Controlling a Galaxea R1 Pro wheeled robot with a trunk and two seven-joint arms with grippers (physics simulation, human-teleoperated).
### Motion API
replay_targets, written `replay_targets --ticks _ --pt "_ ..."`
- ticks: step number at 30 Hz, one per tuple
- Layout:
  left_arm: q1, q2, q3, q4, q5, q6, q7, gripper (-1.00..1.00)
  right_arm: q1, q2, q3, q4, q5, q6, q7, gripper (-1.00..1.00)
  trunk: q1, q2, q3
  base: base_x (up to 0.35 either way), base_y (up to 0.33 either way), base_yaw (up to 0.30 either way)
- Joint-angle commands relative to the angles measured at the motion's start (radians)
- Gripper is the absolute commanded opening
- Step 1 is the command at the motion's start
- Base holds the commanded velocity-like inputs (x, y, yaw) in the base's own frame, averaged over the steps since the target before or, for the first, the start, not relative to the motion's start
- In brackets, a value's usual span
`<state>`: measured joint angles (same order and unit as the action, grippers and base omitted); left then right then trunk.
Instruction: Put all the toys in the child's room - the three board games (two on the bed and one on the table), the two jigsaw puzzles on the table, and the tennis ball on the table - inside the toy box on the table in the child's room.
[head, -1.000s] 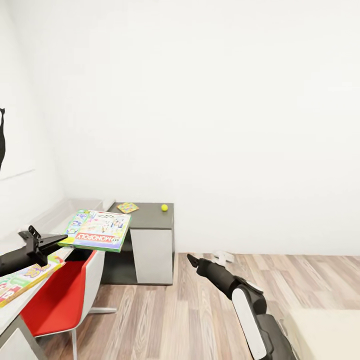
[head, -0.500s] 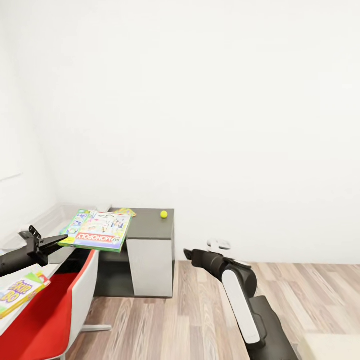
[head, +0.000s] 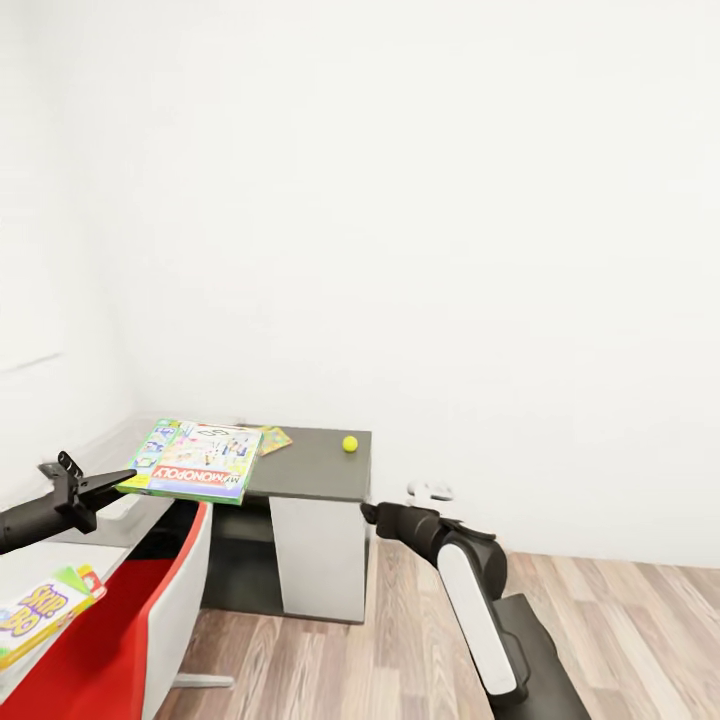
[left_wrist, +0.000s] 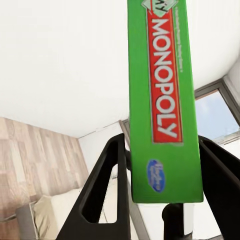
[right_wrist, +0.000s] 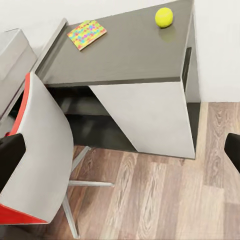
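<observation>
While the left gripper (head: 118, 480) sits out at about 9 o'clock in the head view, it's clamped on the near edge of the Monopoly board game (head: 195, 460), which sticks out flat past the fingertips toward the desk (head: 315, 470). The left wrist view backs that up — the green box edge (left_wrist: 165, 100) with the red MONOPOLY banner runs right between the two black fingers (left_wrist: 102, 190), which press it from both sides, so the jaws are closed down to the box's thickness.

The right gripper (head: 368, 512) is near the middle of the head view, low, around 6 o'clock, pointing at the desk's white side panel. In the right wrist view I can see a dark fingertip (right_wrist: 10, 157) at each side edge with a wide gap and nothing in between, so it's spread open and empty.

On the dark desk top, the tennis ball (head: 350, 443) sits near the back right corner, and a colourful jigsaw puzzle (head: 272, 436) lies flat at roughly 9 o'clock from the ball, well apart from it — the right wrist view shows both clearly, ball (right_wrist: 164, 17) and puzzle (right_wrist: 87, 34).

A red and white chair (head: 165, 590) stands just beside the desk, at about 7 o'clock in the head view. Another board game (head: 45, 612) with bright lettering lies on a white surface at the far lower left. Wood floor (head: 620, 620) runs under everything.
</observation>
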<state>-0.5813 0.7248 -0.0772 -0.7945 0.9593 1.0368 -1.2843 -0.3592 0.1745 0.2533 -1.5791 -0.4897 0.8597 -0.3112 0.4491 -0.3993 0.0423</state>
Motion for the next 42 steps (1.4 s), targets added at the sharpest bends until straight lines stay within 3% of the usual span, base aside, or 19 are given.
replay_targets --ticks 1,8,17,23,42 --pt "-0.002 0.001 -0.004 0.001 0.007 0.009 -0.004 -1.0 0.0 0.0 0.001 -0.001 -0.01 0.002 -0.01 1.0 0.001 -0.001 0.0 0.254 0.017 0.248" --pt "-0.002 0.001 -0.003 0.001 0.007 0.009 -0.003 -1.0 0.0 0.0 0.038 -0.001 -0.01 0.0 -0.011 1.0 0.001 -0.001 0.004 0.259 0.021 0.24" --pt "-0.002 0.001 -0.001 0.001 0.007 0.009 -0.001 -1.0 0.0 0.0 0.046 -0.001 -0.01 -0.002 -0.014 1.0 0.001 -0.001 0.004 0.255 -0.001 0.027" --pt "-0.002 0.001 -0.001 0.001 0.007 0.009 -0.001 -1.0 0.0 0.0 0.077 -0.001 -0.009 -0.004 -0.018 1.0 0.001 -0.001 0.004 0.229 -0.095 0.248" --pt "-0.002 0.001 -0.001 0.001 0.007 0.009 -0.001 -1.0 0.0 0.0 0.081 0.0 -0.009 -0.004 -0.019 1.0 0.001 -0.001 0.011 0.211 -0.148 0.289"
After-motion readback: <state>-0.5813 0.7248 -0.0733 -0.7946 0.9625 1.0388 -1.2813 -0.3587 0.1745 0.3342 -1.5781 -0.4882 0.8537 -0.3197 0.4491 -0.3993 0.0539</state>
